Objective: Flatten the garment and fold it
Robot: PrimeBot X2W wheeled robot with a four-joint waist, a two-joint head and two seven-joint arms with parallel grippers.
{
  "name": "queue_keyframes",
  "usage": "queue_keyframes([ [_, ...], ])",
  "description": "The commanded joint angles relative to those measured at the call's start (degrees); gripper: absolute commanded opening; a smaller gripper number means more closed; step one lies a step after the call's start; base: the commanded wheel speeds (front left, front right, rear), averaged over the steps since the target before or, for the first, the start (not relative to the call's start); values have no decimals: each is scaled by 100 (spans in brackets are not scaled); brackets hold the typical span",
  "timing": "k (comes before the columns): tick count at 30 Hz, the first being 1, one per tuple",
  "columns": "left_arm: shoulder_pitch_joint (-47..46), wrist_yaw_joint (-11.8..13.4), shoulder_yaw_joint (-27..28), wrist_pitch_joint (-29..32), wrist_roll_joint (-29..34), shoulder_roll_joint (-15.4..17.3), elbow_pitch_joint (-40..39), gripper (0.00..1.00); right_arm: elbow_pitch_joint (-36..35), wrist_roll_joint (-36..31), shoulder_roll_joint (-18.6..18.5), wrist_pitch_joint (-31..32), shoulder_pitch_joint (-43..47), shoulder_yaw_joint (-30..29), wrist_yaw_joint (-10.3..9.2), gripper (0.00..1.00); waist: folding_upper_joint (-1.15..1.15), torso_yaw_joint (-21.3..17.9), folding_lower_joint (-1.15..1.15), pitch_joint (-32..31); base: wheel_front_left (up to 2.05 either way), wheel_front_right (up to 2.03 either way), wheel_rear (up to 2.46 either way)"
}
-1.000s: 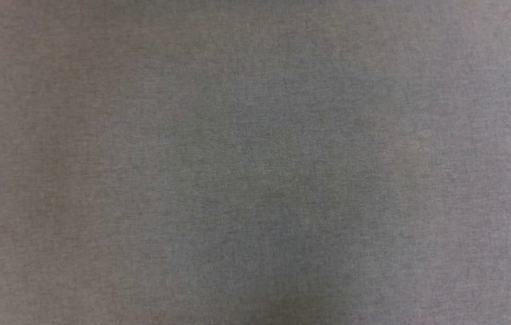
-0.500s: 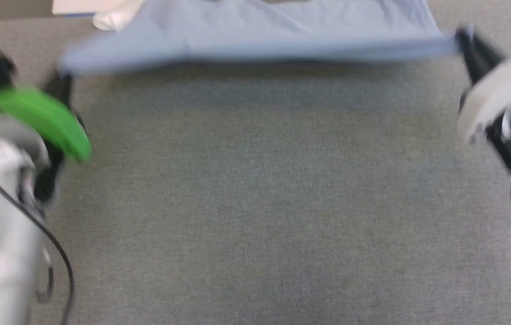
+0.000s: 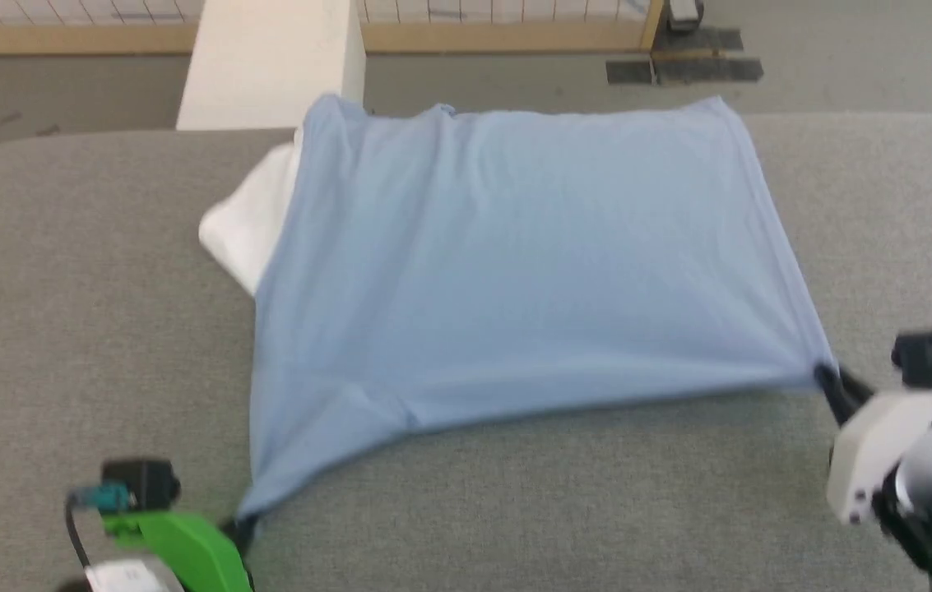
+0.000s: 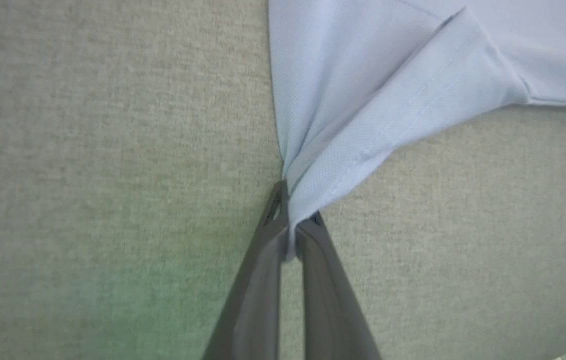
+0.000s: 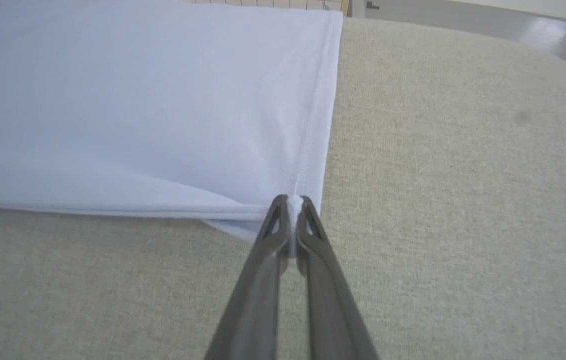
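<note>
Lying nearly flat on the grey woven tabletop (image 3: pixel 71 296), the pale blue knit T-shirt (image 3: pixel 515 263) forms a rough rectangle. The left gripper (image 4: pixel 290 235) pinches its near left corner, the right gripper (image 5: pixel 290 225) its near right, bunching soft hem.

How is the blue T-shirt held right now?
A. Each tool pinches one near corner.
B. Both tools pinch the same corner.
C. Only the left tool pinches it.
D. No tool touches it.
A: the left tool and the right tool are each shut on a different near corner of the T-shirt, as the two wrist views show.
</note>
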Motion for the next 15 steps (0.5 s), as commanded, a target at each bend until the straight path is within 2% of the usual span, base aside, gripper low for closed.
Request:
queue_keyframes([
  [1,256,58,-34,70,-27,49,-54,0,-27,-53,-3,101,210,-52,-10,0,0,93,0,-201,0,0,0],
  [10,1255,357,-265,246,-72,5,-308,0,-176,-161,183,782,1300,-394,-10,0,0,112,0,-337,0,0,0],
  [15,1669,505,-391,321,-20,35,-334,0,-253,-193,349,708,1638,-650,-10,0,0,56,0,-368,0,0,0],
])
